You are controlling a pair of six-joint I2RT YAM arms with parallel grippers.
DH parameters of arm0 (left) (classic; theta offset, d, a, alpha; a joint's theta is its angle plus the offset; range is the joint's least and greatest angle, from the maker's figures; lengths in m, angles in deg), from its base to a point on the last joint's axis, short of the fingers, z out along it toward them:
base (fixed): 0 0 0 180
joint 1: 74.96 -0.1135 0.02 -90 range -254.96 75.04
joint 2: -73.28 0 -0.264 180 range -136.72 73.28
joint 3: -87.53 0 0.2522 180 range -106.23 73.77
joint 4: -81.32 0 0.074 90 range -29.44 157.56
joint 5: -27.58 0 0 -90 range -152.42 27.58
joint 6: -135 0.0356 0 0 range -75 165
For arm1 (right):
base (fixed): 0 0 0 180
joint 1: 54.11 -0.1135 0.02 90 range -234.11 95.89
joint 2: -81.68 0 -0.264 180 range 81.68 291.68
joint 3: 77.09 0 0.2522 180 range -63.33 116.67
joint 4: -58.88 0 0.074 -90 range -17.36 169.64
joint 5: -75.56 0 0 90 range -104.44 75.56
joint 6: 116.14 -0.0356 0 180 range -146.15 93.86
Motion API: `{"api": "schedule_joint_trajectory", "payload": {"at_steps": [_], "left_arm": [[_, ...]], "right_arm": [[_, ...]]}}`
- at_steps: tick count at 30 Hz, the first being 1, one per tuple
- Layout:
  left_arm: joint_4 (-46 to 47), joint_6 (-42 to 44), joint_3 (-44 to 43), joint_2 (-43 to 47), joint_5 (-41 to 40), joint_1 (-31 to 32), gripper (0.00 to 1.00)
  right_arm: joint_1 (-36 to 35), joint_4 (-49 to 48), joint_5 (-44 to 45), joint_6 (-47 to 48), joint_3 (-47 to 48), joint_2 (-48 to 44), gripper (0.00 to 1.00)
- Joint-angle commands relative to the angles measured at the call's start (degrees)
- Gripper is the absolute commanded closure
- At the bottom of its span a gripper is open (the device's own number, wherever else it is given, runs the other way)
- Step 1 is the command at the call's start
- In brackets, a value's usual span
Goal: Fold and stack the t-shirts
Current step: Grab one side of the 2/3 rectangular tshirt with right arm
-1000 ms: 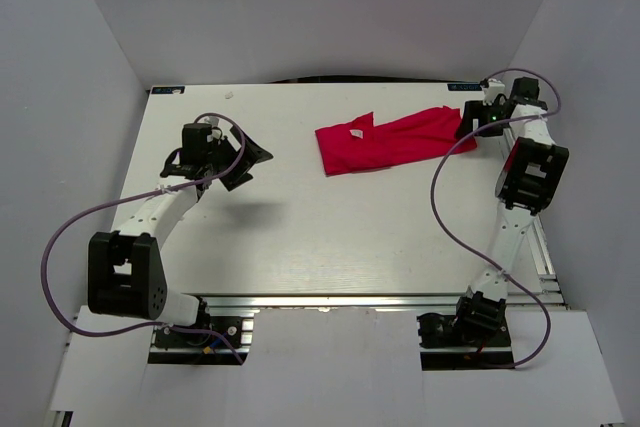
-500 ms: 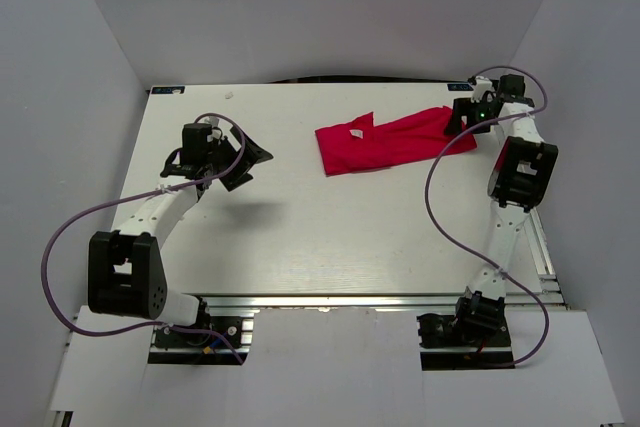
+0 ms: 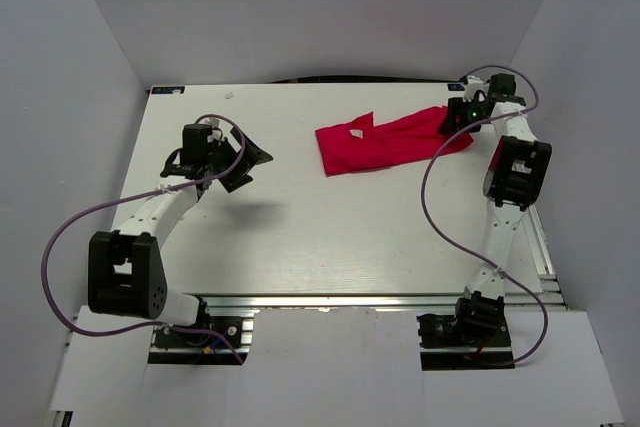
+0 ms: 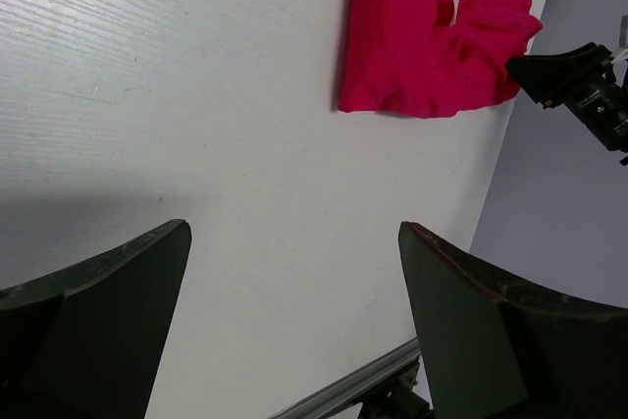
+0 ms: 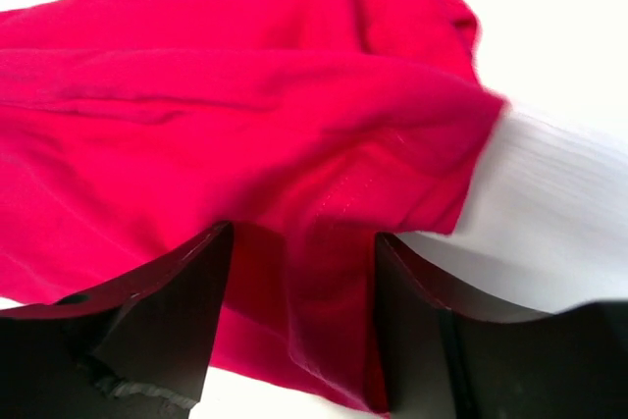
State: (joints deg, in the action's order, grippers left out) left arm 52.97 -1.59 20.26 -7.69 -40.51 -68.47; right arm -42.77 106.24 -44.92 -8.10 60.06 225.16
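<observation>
Jaws of the right gripper [image 5: 299,242] are standing partway apart and straddling a raised ridge of the red t-shirt [image 3: 385,142], one finger on each side of the fold. The wrist view is showing the pads still well apart, so I can tell it is not gripped yet. That ridge is sitting at the shirt's right-hand end, where the fabric is bunching and a hem is curling over the white table [image 3: 300,237]. The gripper is probably reaching for this end because it gives an edge that can be lifted and drawn out flat. The shirt itself is lying on the far right part of the table as a rumpled band, running from near the middle toward the right arm's far corner. Its left end is looking squarer and flatter than the right. It is not yet spread or folded neatly, so the task seems to be at its beginning. Well apart from the cloth, the left gripper [image 3: 250,159] is hovering over bare table on the left side with its jaws spread as wide as they go and nothing between them. It is pointing toward the shirt, likely waiting to take the opposite end. A shallow pinch here is risking a slip.
</observation>
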Motion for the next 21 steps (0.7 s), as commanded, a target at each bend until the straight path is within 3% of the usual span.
{"api": "schedule_joint_trajectory", "payload": {"at_steps": [1, 7, 13, 21], "left_arm": [[-0.4, -0.3, -1.1, 1.6, 0.5, -0.2, 0.02], [-0.6, 0.0, -0.7, 2.1, 0.2, -0.2, 0.02], [-0.7, -0.2, -0.6, 2.3, 0.2, -0.2, 0.02], [-0.7, -0.2, -0.8, 2.4, 0.3, -0.2, 0.02]], "right_arm": [[-2.5, 2.8, -3.4, -1.5, -1.1, 1.4, 0.38], [-2.2, 1.0, -0.6, -2.5, -1.1, 0.7, 0.52], [-1.8, -0.6, 1.0, -3.1, -0.7, 0.0, 0.74], [0.8, -3.4, 1.0, -3.8, -2.4, -4.4, 0.89]]}}
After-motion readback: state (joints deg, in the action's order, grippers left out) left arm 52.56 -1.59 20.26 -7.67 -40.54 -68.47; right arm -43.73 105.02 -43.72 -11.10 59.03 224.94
